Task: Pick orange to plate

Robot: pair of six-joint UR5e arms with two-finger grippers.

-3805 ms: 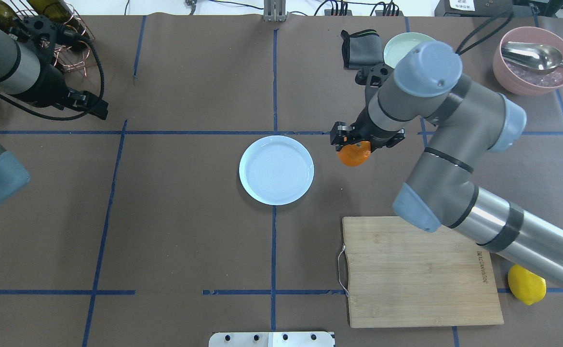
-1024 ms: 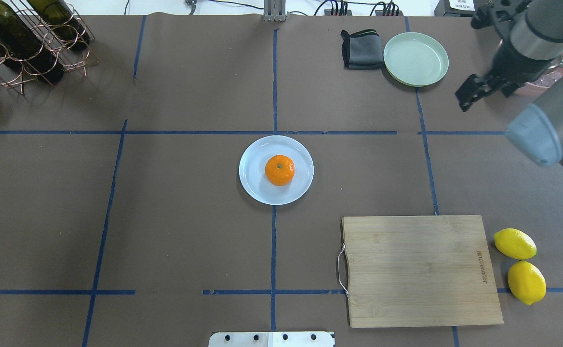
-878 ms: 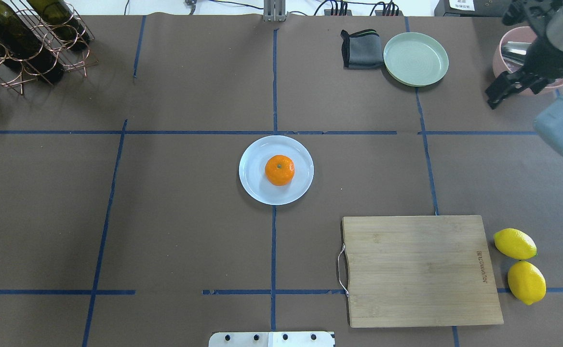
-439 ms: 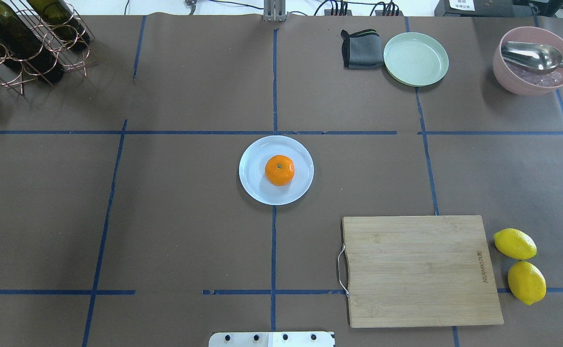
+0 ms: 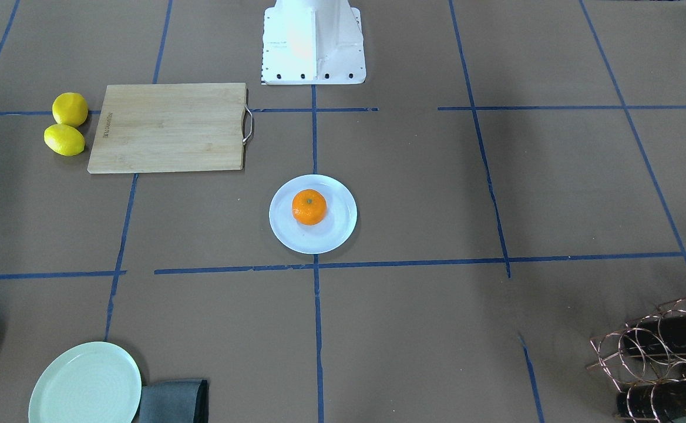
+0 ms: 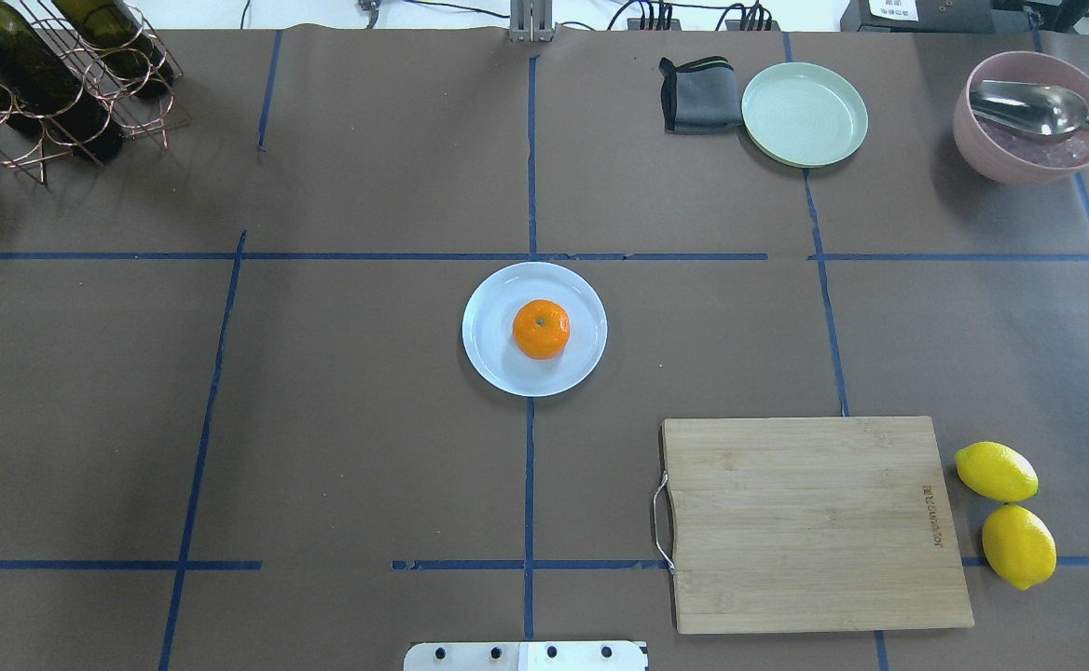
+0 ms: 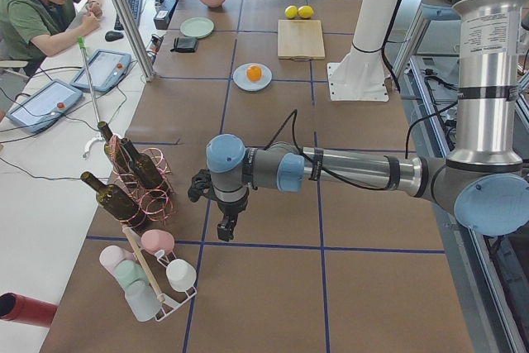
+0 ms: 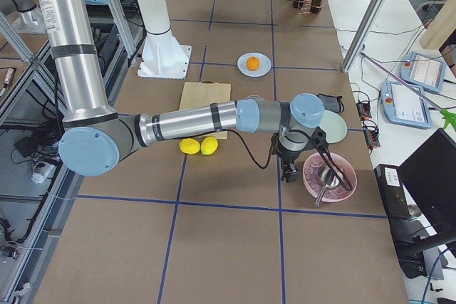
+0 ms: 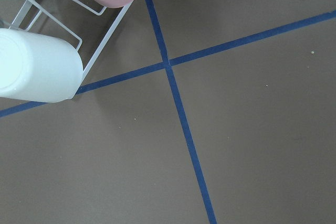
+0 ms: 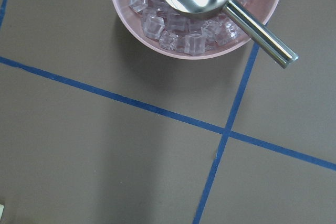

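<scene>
The orange (image 6: 541, 329) rests stem-up in the middle of the pale bluish-white plate (image 6: 489, 359) at the table's centre, with nothing touching it. The front-facing view shows the same orange (image 5: 309, 207) on the plate (image 5: 334, 235). No gripper appears in the overhead or front-facing views. My left gripper (image 7: 223, 229) hangs far from the plate, near the bottle rack; I cannot tell its state. My right gripper (image 8: 288, 174) hangs beside the pink bowl, also far from the plate; I cannot tell its state. Neither wrist view shows fingers.
A wooden cutting board (image 6: 815, 522) lies front right with two lemons (image 6: 996, 472) beside it. A green plate (image 6: 804, 114) and grey cloth (image 6: 698, 95) sit at the back. A pink bowl (image 6: 992, 163) holds ice and a scoop. A bottle rack (image 6: 41, 84) stands back left.
The right arm, which earlier held the orange just right of the plate, has pulled away to the right and left the overhead view. The orange now lies on the plate.
</scene>
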